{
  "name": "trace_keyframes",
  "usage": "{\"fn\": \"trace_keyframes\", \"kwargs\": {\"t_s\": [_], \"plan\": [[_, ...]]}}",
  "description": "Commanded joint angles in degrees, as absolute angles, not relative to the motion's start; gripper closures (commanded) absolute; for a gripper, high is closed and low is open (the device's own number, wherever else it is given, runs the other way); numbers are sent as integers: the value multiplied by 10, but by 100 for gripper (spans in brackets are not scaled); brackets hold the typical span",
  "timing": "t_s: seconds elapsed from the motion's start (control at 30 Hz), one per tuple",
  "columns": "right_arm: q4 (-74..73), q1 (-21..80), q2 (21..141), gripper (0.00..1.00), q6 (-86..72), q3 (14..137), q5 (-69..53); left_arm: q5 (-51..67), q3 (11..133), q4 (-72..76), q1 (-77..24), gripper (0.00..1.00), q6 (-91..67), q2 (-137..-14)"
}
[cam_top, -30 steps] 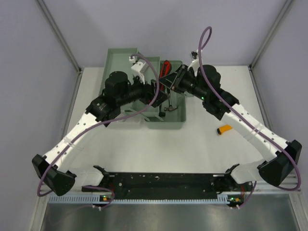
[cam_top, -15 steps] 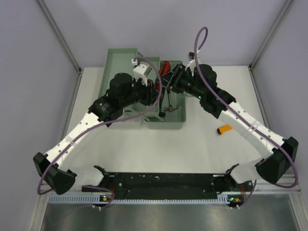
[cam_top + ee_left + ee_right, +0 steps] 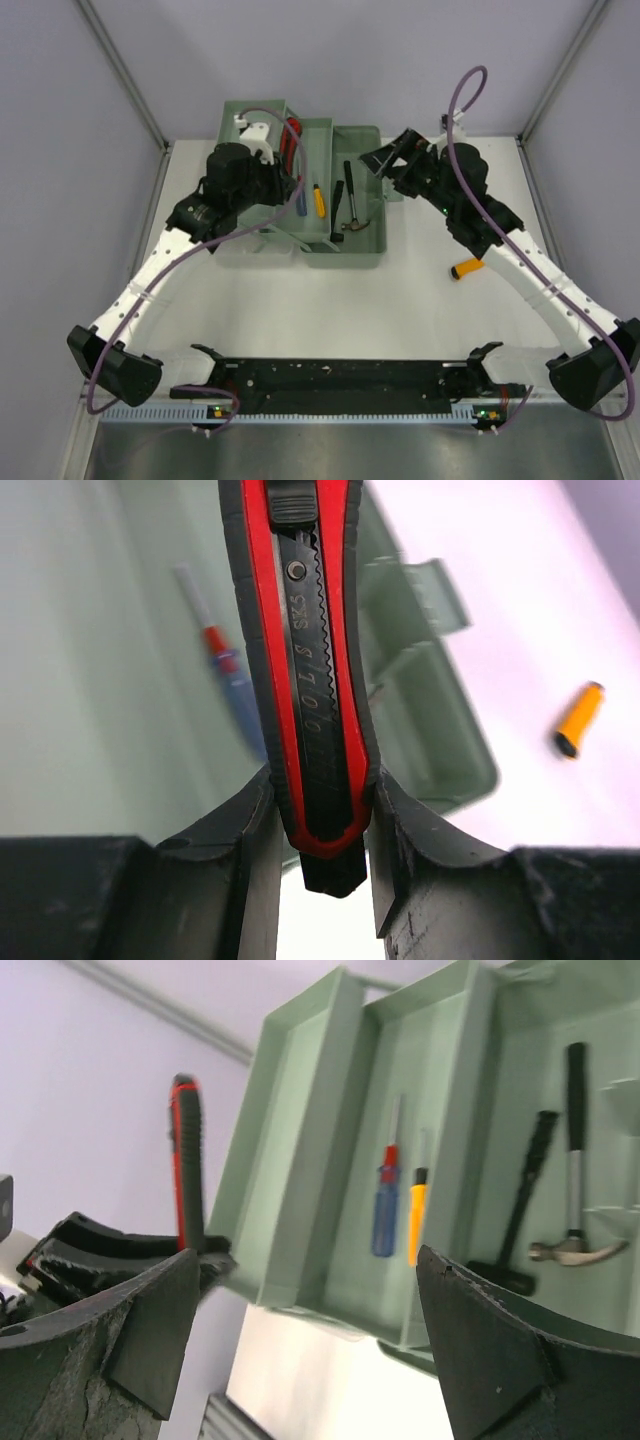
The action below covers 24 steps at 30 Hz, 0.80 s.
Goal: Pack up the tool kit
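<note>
Top view: since the earlier frame the arms have parted. The left gripper (image 3: 290, 172) has carried the red utility knife (image 3: 293, 135) over the upper-left tray of the toolbox (image 3: 345, 257), and the right gripper (image 3: 388, 152) has backed off to its right rim, uncovering the hammer (image 3: 352, 227). Left wrist view: the fingers (image 3: 250, 830) are clamped on the knife's lower end, and a short yellow cylinder with a black end lies on the table (image 3: 560, 600) at right. Right wrist view: the jaws stand wide apart, with the toolbox filling the frame's centre and right.
</note>
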<state>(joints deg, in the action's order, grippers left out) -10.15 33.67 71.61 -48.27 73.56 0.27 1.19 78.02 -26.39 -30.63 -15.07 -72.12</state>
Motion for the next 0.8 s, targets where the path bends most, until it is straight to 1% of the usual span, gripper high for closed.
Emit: {"fn": "trace_keyframes", "kwargs": {"t_s": [0.0, 0.1, 0.3, 0.47, 0.57, 0.6, 0.67, 0.77], "plan": [[-117, 305, 664, 14, -493, 695, 47, 25, 802, -264, -212, 100, -157, -700], [-159, 286, 645, 14, -508, 665, 77, 22, 811, -262, -171, 100, -126, -712], [-184, 249, 614, 16, -549, 609, 65, 59, 820, -287, -116, 100, -73, -770], [-199, 243, 606, 16, -545, 597, 71, 66, 817, -287, -81, 100, -84, -801], [-208, 237, 606, 16, -545, 587, 78, 64, 819, -287, -76, 98, -83, -812], [-214, 235, 605, 16, -553, 581, 84, 61, 820, -289, -75, 96, -85, -817], [-218, 227, 597, 16, -583, 562, 87, 60, 817, -287, -71, 86, -88, -825], [-217, 210, 587, 16, -614, 533, 79, 50, 809, -287, -69, 78, -91, -831]]}}
